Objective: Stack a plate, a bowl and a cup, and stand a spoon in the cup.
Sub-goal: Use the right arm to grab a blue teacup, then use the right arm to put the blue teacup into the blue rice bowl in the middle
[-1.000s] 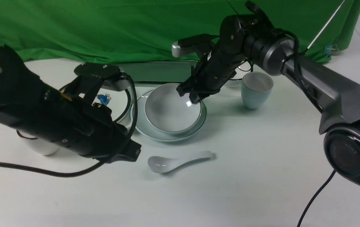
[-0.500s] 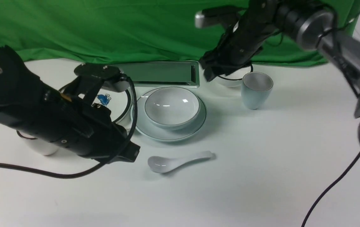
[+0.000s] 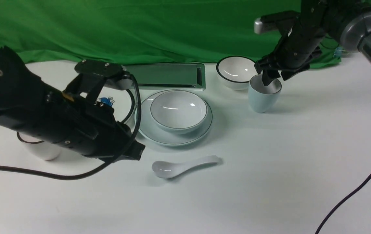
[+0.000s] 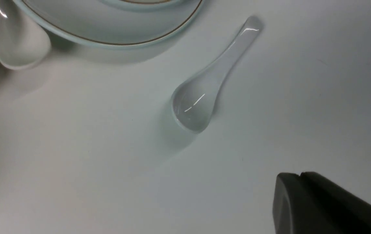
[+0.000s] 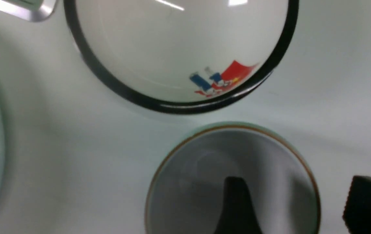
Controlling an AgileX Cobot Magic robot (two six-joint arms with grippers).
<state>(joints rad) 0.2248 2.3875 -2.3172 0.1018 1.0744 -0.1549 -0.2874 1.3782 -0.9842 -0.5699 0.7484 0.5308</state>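
Note:
The pale blue bowl sits in the pale blue plate at the table's middle. To their right stands the pale blue cup, upright. My right gripper hangs open at the cup's mouth. In the right wrist view one finger reaches inside the cup and the other stands outside its rim. The white spoon lies flat in front of the plate, bowl end to the left. My left gripper is shut and empty just left of the spoon, above the table.
A white bowl with a thick black rim stands just behind the cup, close to my right gripper. A white cup and a cartoon plate lie under my left arm. A metal panel lies behind the plate, with green cloth behind it.
My right gripper has opened off the bowl's rim, risen, and swung right to the cup's mouth. The bowl stays in the plate. My left arm has barely moved.

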